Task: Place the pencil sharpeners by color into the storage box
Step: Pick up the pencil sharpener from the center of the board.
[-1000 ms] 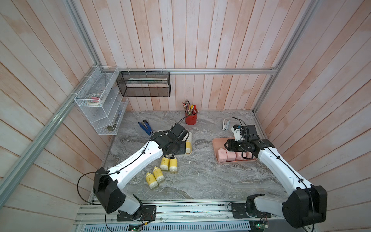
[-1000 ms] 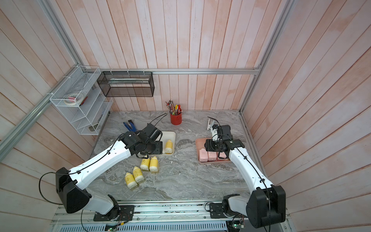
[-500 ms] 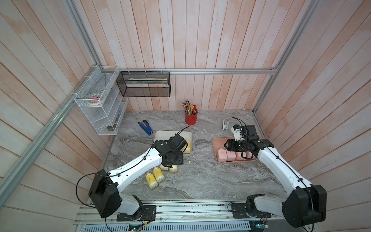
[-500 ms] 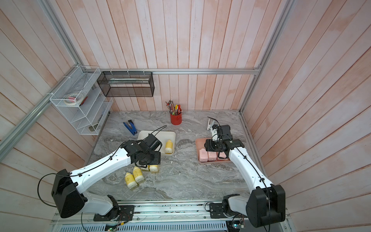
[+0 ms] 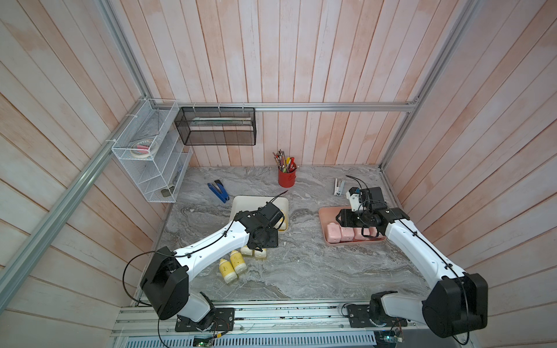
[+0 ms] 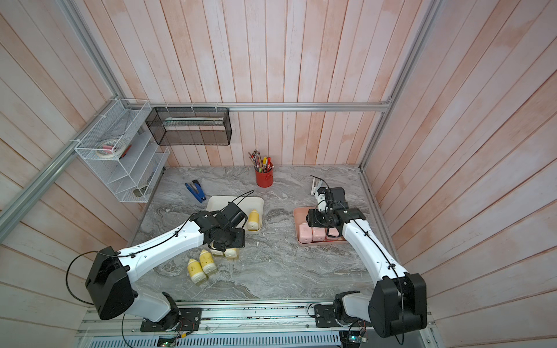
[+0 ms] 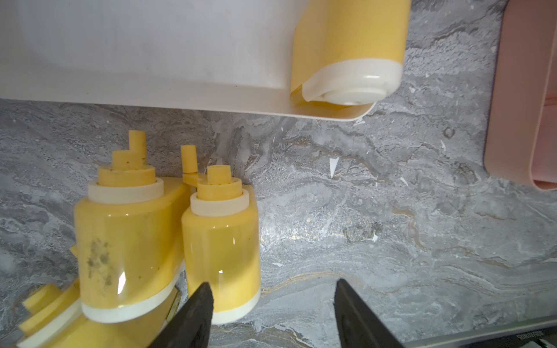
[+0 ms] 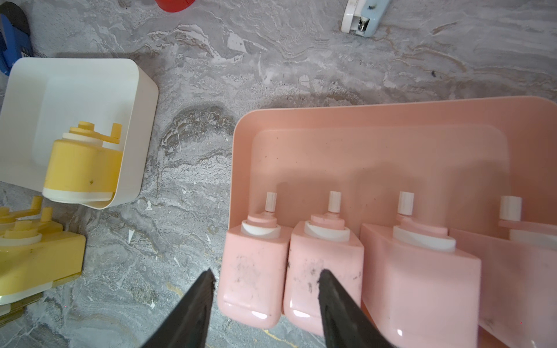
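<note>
- Both top views look steeply down from high over the robot's side, taking in the whole table (image 5: 301,271) and the back wall (image 5: 301,60); they show nearly the same scene.
- The left wrist view sits close, looking past the left gripper (image 7: 274,284) at yellow sharpeners (image 7: 220,241) and the white tray (image 7: 150,60).
- The right wrist view looks past the right gripper (image 8: 267,272) into the pink tray (image 8: 391,144), close.
- Both wrist views catch the white tray and the pink tray.

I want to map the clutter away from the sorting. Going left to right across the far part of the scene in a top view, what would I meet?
wire rack → blue tool → red cup → stapler
</note>
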You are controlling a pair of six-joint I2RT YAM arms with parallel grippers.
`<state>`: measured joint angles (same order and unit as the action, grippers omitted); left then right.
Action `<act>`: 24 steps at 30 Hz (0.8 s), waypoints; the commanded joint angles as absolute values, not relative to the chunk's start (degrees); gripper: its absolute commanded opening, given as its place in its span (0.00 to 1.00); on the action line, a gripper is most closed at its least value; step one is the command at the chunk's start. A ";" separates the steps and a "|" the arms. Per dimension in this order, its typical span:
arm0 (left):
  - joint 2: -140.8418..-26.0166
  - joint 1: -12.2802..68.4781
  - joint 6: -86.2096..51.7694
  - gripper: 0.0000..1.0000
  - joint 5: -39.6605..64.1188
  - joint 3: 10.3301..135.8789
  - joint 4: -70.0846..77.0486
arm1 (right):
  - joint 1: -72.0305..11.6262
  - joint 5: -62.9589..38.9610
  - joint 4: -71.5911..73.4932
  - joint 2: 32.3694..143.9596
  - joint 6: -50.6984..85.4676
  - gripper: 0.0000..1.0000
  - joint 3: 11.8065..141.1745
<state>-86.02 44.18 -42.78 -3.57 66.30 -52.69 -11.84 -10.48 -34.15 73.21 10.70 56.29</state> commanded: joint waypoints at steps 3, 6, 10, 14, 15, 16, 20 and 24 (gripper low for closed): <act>-86.49 43.38 -43.52 0.67 -3.88 65.82 -52.47 | -11.52 -11.54 -33.12 74.09 10.11 0.58 56.67; -86.60 43.12 -43.42 0.66 -4.04 65.75 -52.82 | -11.56 -11.90 -32.92 74.43 10.11 0.58 56.67; -86.51 42.73 -43.51 0.67 -4.18 65.20 -53.00 | -11.57 -12.07 -32.84 74.92 10.02 0.58 56.51; -86.67 42.54 -43.64 0.66 -4.30 64.95 -53.16 | -11.51 -12.37 -32.50 75.14 10.11 0.58 56.35; -86.74 42.54 -43.68 0.66 -4.44 64.95 -53.25 | -11.52 -12.43 -32.39 75.17 10.11 0.58 56.27; -86.71 42.47 -43.77 0.67 -4.50 64.93 -53.26 | -11.51 -12.55 -32.31 75.23 10.11 0.58 56.18; -86.74 42.28 -43.95 0.66 -4.66 64.32 -53.31 | -11.52 -12.80 -32.07 75.34 10.11 0.58 55.90; -86.88 42.01 -44.03 0.67 -4.31 63.40 -52.67 | -11.56 -13.00 -31.88 75.50 10.11 0.58 55.73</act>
